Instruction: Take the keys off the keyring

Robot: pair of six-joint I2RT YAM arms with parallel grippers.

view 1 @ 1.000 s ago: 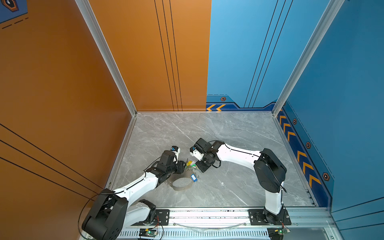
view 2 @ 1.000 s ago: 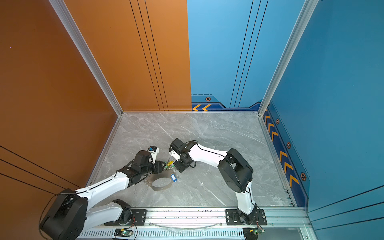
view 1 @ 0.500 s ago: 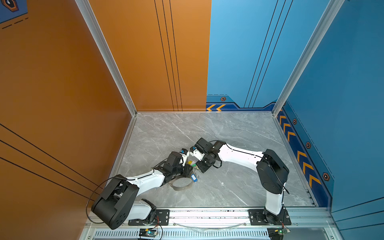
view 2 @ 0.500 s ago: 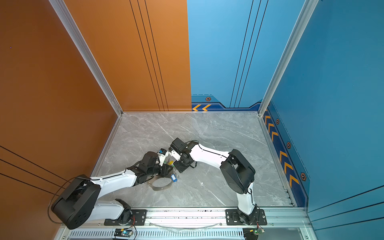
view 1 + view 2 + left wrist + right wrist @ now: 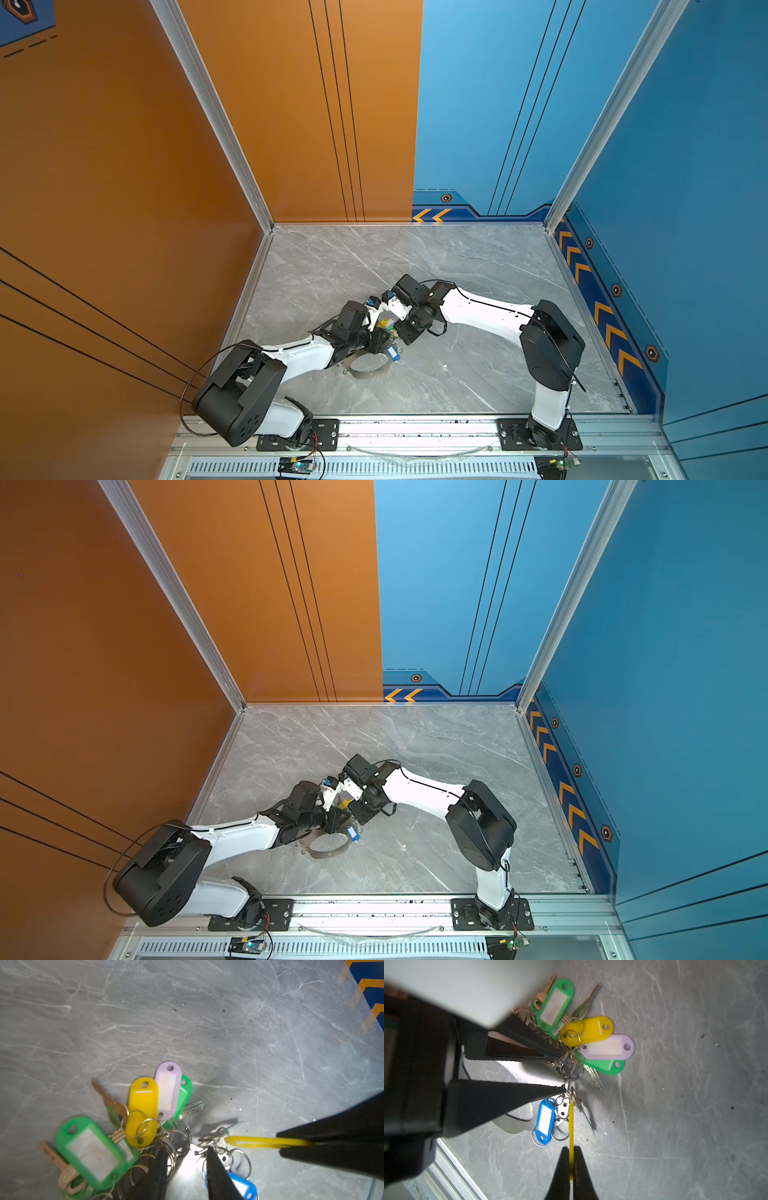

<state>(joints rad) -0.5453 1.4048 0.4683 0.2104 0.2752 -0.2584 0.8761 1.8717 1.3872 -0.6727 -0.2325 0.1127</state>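
The keyring [image 5: 368, 375] is a flat grey metal hoop on the marble floor, edged with small split rings. The keys [image 5: 143, 1109] fan out from it with green, yellow and pink tags; a blue tag [image 5: 544, 1118] lies beside them. My left gripper [image 5: 186, 1150] has its two fingers part open across the hoop's shiny band [image 5: 185, 1167]. My right gripper [image 5: 571, 1148] is shut on a second yellow tag [image 5: 571, 1126], held edge-on and still linked to the small rings at the hoop. In both top views the two grippers meet over the bunch [image 5: 343, 806].
Orange wall panels stand to the left and blue ones to the right and behind. An aluminium rail [image 5: 415, 432] with both arm bases runs along the front edge. Bare marble floor [image 5: 415, 257] stretches behind the arms.
My left arm has reached further in towards the right gripper and its jaws have narrowed onto the hoop. The right gripper has kept its place, still pinching the yellow tag.
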